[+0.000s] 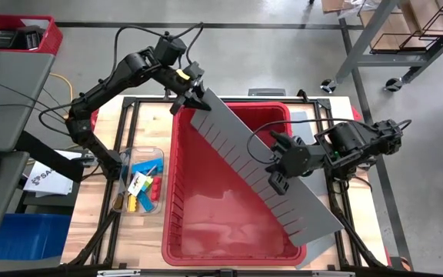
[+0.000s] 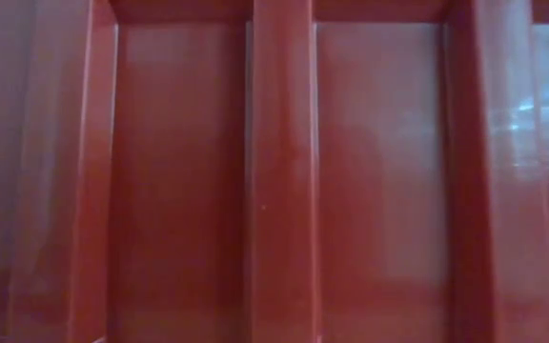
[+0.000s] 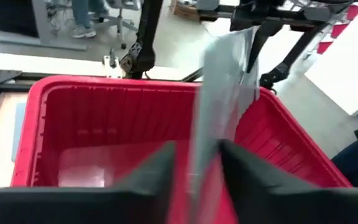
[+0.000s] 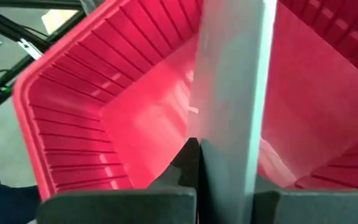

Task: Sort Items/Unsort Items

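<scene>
Above the large red bin (image 1: 229, 231), a long grey slotted divider panel (image 1: 268, 165) lies diagonally from the bin's far-left corner toward its near-right corner, carried by the right arm. The left gripper (image 1: 193, 98) is closing on the panel's far end: in the left wrist view its two dark fingers (image 3: 160, 171) stand on either side of the thin grey sheet (image 3: 219, 106), not yet closed onto it. The right gripper (image 1: 281, 163) is clamped on the panel near mid-length; the right wrist view shows the sheet's edge (image 4: 232, 93) running up from between its closed fingers.

The items to be sorted, small blue, yellow and red blocky pieces (image 1: 143, 187), lie in a clear tray (image 1: 129, 154) on the table just left of the bin, untouched by either gripper. The low view shows only the bin's ribbed red wall (image 2: 284, 171).

Handling, as a judgement: the panel appears thin, light and stiff along its plane, yet liable to flex or twist across its length, and its smooth faces may slip in a pinch. It is best held at two separated points near its edges. The blocks look rigid, light and not fragile; each should be taken across two flat opposite faces. Crowding in the tray may hinder finger access.
</scene>
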`<action>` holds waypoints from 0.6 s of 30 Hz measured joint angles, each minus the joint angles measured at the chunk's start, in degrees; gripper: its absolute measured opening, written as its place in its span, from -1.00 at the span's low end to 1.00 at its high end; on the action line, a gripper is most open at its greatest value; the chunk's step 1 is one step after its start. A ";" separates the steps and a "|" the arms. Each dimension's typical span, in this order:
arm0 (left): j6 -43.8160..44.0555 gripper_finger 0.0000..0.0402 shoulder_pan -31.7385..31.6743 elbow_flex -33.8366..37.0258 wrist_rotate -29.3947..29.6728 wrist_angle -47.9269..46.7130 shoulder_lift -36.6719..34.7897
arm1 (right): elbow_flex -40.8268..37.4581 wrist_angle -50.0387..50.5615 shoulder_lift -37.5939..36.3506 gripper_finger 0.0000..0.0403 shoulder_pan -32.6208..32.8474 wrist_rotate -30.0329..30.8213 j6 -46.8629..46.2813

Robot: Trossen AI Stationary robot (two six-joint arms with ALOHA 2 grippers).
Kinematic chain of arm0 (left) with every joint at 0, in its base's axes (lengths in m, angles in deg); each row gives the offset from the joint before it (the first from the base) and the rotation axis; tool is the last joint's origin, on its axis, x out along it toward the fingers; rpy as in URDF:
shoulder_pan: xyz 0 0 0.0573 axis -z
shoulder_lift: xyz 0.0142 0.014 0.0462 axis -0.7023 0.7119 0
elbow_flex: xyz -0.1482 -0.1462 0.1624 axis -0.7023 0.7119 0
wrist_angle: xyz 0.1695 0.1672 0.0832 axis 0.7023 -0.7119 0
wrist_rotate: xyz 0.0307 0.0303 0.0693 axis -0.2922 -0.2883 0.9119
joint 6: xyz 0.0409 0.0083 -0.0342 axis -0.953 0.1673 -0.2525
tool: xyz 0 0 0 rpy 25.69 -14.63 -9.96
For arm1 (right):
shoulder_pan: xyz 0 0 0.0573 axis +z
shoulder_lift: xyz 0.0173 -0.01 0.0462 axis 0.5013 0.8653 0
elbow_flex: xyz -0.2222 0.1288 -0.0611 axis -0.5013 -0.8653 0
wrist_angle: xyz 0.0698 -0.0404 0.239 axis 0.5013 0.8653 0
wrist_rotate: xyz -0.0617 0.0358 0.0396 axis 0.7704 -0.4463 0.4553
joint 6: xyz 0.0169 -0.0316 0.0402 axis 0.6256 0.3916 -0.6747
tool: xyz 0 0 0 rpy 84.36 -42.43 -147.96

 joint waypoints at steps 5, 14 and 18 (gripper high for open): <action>-2.62 -0.94 -0.42 -0.02 -2.51 -1.59 -0.56 | -0.06 -2.48 0.02 -0.90 0.05 1.43 1.44; -6.50 -0.99 -5.93 -0.02 -1.88 -8.07 -3.85 | 0.04 -3.85 -0.22 -0.24 -0.61 6.79 2.95; -10.11 -0.99 -7.96 -0.02 -1.79 -12.10 -5.04 | 3.32 -1.18 -0.39 -0.06 -0.80 4.48 4.45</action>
